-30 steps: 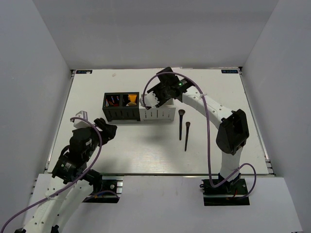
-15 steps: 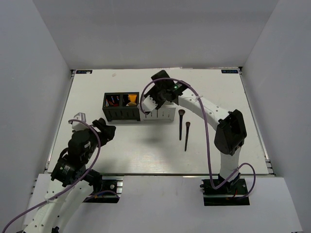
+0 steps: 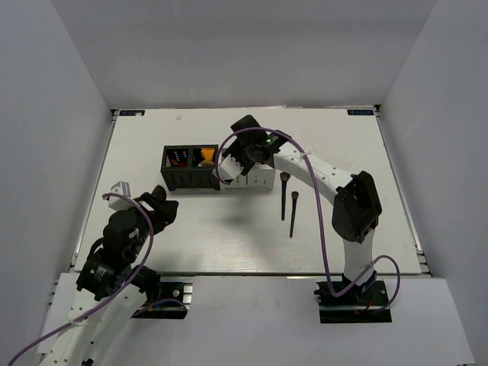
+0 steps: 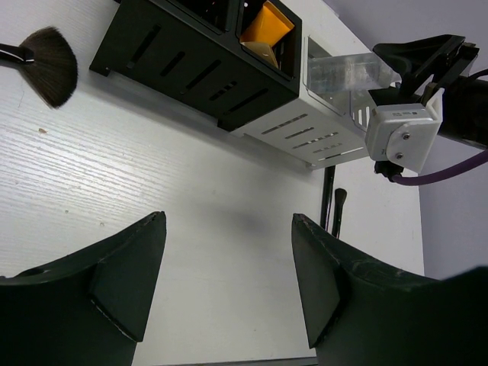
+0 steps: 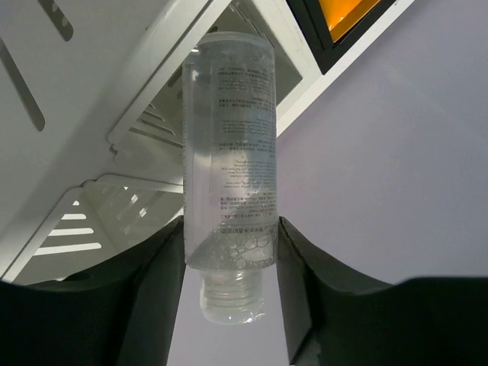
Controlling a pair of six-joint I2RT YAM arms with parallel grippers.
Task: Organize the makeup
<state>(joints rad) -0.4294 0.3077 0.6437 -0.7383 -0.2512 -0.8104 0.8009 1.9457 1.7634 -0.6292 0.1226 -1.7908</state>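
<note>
In the top view, the right gripper (image 3: 240,160) covers the left end of the grey-white organizer (image 3: 261,180) and hides the clear bottle (image 5: 229,152). The bottle's print is unreadable. Left of the organizer, the black box (image 4: 191,69) conceals most of the orange tube (image 4: 267,27). Farther left, the fan brush (image 4: 49,65) handle is cut off.

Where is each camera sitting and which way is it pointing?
Top external: above and behind, looking down at the table; left arm and right arm show.
Left wrist: low, facing the black organizer and grey-white organizer past its open left gripper.
Right wrist: looks along the clear bottle in the right gripper toward the grey-white organizer.
Shared: both wrist views show that bottle.
</note>
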